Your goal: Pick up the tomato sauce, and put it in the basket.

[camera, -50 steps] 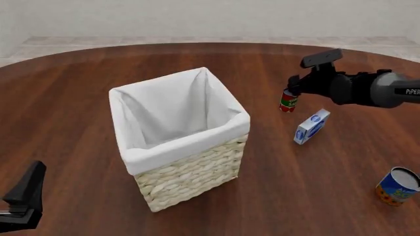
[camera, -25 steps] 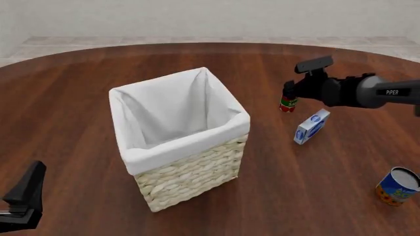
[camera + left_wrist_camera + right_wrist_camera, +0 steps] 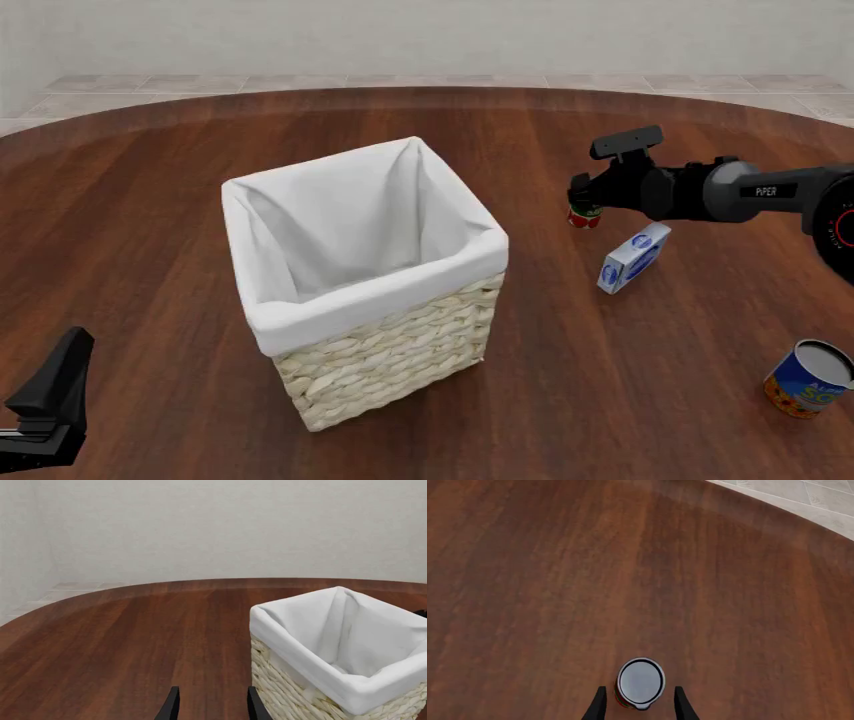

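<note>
The tomato sauce, a small red-labelled can with a silver-grey metal top, stands upright on the table right of the basket. My right gripper is open and hangs low over the can, one finger on each side. In the right wrist view the can's top sits between the fingers, with a small gap on each side. The basket is tall, woven and white-lined, and nothing shows inside it. My left gripper is open and empty at the near left; the left wrist view shows it beside the basket.
A blue-and-white box lies just near of the tomato sauce, close to my right arm. A larger blue-and-orange can stands at the near right. The round wooden table's far edge meets a tiled floor.
My right gripper has come down over the tomato sauce, so its fingers now straddle the can. The can, the basket and my left arm have not moved.
</note>
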Robot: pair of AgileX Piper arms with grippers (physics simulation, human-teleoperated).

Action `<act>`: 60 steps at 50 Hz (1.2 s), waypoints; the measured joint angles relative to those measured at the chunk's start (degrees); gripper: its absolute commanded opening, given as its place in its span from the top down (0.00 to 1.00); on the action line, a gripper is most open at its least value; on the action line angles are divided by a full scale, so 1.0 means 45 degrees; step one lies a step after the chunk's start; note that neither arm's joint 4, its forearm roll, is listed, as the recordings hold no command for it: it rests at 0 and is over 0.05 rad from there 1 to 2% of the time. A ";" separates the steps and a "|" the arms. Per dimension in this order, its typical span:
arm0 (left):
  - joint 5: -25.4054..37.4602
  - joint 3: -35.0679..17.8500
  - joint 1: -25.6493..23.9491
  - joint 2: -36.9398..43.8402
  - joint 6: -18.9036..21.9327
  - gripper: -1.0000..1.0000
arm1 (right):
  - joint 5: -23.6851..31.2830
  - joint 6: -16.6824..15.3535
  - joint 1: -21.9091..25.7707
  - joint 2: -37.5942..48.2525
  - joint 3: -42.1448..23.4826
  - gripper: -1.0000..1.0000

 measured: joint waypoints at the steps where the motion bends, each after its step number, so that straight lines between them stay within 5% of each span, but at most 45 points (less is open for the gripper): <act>1: 0.0000 0.0000 0.0000 0.0000 0.0000 0.00 | 0.0008 -0.0004 -0.0006 0.0041 -0.0030 0.00; 50: 0.0000 0.0000 0.0000 0.0000 0.0000 0.00 | 0.0293 0.0053 -0.0021 0.1356 -0.0877 0.00; 51: 0.0000 0.0000 0.0000 0.0000 0.0000 0.00 | 0.0295 0.0056 -0.0018 0.1363 -0.0877 1.00; 60: 0.0000 0.0000 0.0000 0.0000 0.0000 0.00 | 0.0324 -0.0105 0.0014 0.1312 -0.0873 1.00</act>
